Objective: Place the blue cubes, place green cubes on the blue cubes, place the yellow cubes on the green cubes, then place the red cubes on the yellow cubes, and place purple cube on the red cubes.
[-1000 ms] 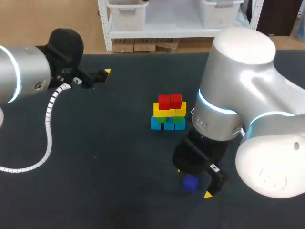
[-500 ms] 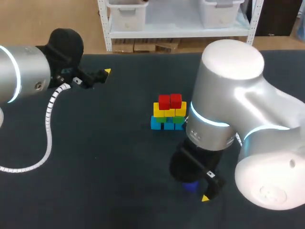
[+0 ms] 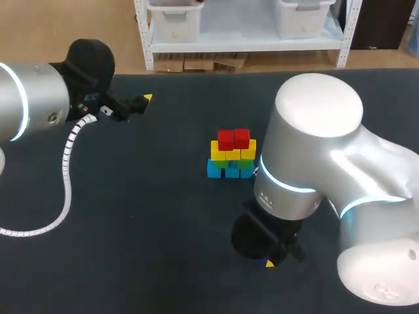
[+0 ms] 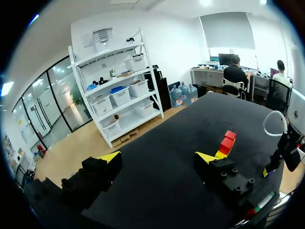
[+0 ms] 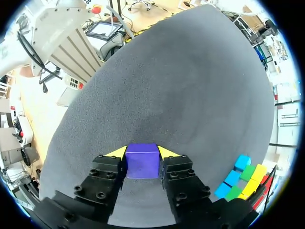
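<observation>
The cube stack (image 3: 231, 156) stands mid-table: blue cubes at the base, green above them, yellow above those, two red cubes (image 3: 234, 138) on top. In the right wrist view the purple cube (image 5: 142, 161) sits on the table between my right gripper's (image 5: 142, 153) fingers, and both yellow tips press its sides; the stack (image 5: 243, 177) lies off to one side. In the head view my right arm hides this cube, and only one yellow tip (image 3: 269, 263) shows. My left gripper (image 3: 145, 100) hangs open and empty at the table's far left; in its own wrist view the stack (image 4: 226, 143) lies ahead beyond one finger.
The black table (image 3: 150, 216) carries nothing else. My right arm's big silver body (image 3: 314, 170) looms over the near right, just to the right of the stack. A white coiled cable (image 3: 67, 170) hangs from the left arm.
My right arm came down over the purple cube, hiding it in the head view, and its fingers closed in on the cube. The left arm stayed still.
</observation>
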`<state>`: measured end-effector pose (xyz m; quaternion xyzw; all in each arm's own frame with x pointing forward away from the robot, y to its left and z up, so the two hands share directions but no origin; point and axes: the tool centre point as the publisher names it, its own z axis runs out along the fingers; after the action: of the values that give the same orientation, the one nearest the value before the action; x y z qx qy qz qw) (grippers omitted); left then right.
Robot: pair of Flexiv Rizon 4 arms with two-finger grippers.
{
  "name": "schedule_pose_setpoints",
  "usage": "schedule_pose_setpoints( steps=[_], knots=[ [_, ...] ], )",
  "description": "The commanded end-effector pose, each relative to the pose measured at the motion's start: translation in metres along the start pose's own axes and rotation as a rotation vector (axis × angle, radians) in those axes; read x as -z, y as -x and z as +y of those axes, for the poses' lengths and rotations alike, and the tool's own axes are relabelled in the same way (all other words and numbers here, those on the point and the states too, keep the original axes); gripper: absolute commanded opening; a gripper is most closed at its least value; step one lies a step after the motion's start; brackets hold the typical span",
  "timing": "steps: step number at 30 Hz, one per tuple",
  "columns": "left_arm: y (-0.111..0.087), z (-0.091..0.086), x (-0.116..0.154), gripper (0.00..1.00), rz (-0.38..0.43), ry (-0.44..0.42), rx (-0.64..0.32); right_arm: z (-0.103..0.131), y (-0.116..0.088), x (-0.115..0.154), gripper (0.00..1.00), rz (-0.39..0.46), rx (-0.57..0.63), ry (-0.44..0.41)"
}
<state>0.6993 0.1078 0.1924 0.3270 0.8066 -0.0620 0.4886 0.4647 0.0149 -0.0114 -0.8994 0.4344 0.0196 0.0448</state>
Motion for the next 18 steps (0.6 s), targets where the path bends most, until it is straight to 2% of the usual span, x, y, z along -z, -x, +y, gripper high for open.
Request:
schedule_pose_setpoints(
  steps=[1, 6, 9, 15, 18],
  knots=[
    [0.0, 0.001, -0.001, 1.0, -0.001, -0.005, 0.0, 0.004, -0.002, 0.007, 0.0, 0.013, -0.017, -0.014],
    [0.0, 0.001, -0.001, 1.0, -0.001, -0.005, 0.0, 0.005, -0.005, 0.021, 0.0, 0.064, -0.074, -0.01],
    [0.0, 0.001, -0.001, 1.0, -0.001, -0.005, 0.0, 0.002, -0.011, 0.034, 0.0, 0.087, -0.164, 0.025],
    [0.0, 0.001, -0.001, 1.0, -0.001, -0.005, 0.0, -0.007, -0.025, 0.066, 0.0, 0.04, -0.309, 0.078],
    [0.0, 0.001, -0.001, 1.0, -0.001, -0.005, 0.0, -0.02, -0.037, 0.088, 0.0, 0.012, -0.368, 0.081]
  ],
)
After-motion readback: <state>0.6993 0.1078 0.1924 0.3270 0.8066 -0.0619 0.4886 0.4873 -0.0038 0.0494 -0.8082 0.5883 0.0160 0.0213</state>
